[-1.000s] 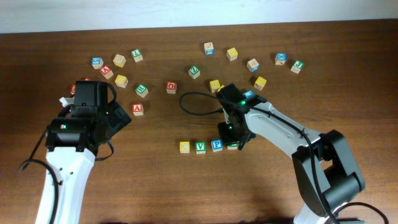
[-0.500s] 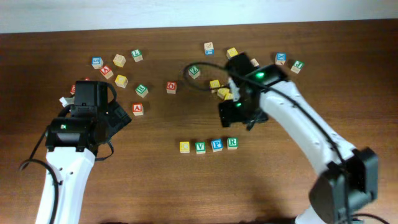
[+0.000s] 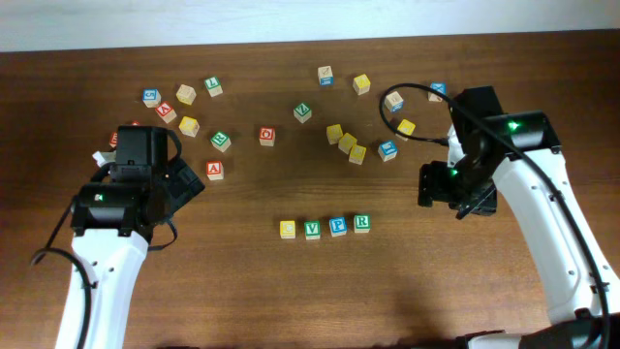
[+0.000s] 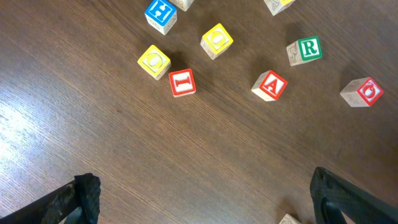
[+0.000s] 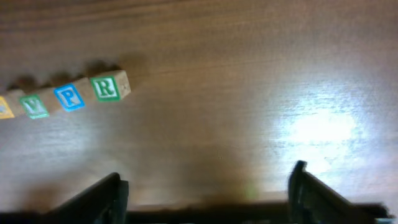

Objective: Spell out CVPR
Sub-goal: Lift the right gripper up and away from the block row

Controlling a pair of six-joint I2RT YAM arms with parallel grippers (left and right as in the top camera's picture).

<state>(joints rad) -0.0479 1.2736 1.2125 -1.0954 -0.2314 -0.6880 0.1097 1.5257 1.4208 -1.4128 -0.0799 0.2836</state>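
Observation:
Four letter cubes stand in a row at the table's front middle: yellow C, green V, blue P, green R. In the right wrist view they show at the upper left: the yellow cube at the edge, V, P, R. My right gripper is open and empty, well to the right of the row. My left gripper is open and empty over bare wood at the left.
Loose cubes lie scattered across the back of the table, with a yellow cluster behind the row. Near my left gripper are a red A cube, a second green R cube, a red I cube and yellow cubes.
My right gripper let go of the green R cube at the row's right end, rose and swung away to the right. The left arm has not moved.

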